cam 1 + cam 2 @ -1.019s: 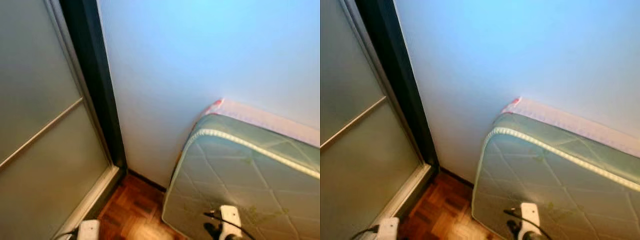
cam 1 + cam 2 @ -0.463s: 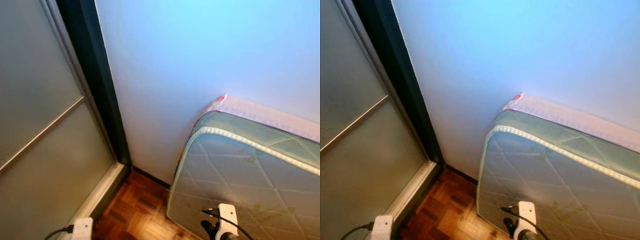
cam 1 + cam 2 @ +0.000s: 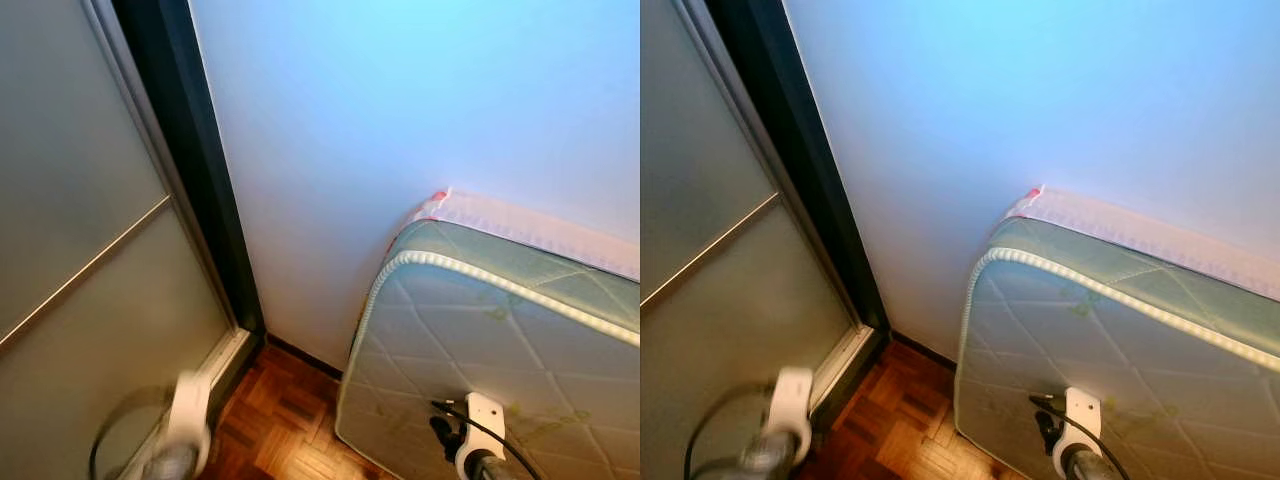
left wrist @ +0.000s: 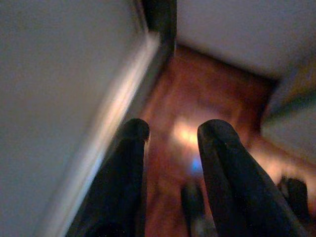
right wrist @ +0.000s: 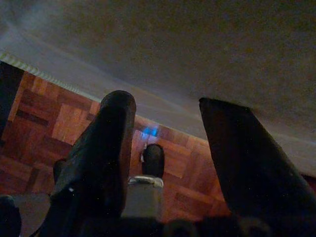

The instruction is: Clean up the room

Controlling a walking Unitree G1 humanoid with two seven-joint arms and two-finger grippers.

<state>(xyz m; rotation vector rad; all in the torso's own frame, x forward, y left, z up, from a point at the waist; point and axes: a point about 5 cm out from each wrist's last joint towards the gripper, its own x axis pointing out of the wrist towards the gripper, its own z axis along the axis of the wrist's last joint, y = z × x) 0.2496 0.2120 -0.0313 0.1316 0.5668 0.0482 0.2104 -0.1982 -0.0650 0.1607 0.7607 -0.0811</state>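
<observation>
— Pale blue wall (image 3: 400, 130) takes up most of what the robot faces, with a frosted sliding door (image 3: 80, 300) in a dark frame to its left and a quilted green mattress (image 3: 500, 360) leaning on edge against the wall at the right. Parquet floor (image 3: 290, 430) shows in the corner between them.

— So how far along is the tidying?

— Hard to judge from this corner. I see no clutter on that patch of floor and nothing being carried, so I'd say it's between jobs, looking for the next thing.

— And the tools?

— Left tool (image 4: 170, 136) hangs low by the door track, fingers spread with only floor between them, blurred. Right tool (image 5: 165, 118) sits close before the mattress face, fingers also apart, touching nothing.
</observation>
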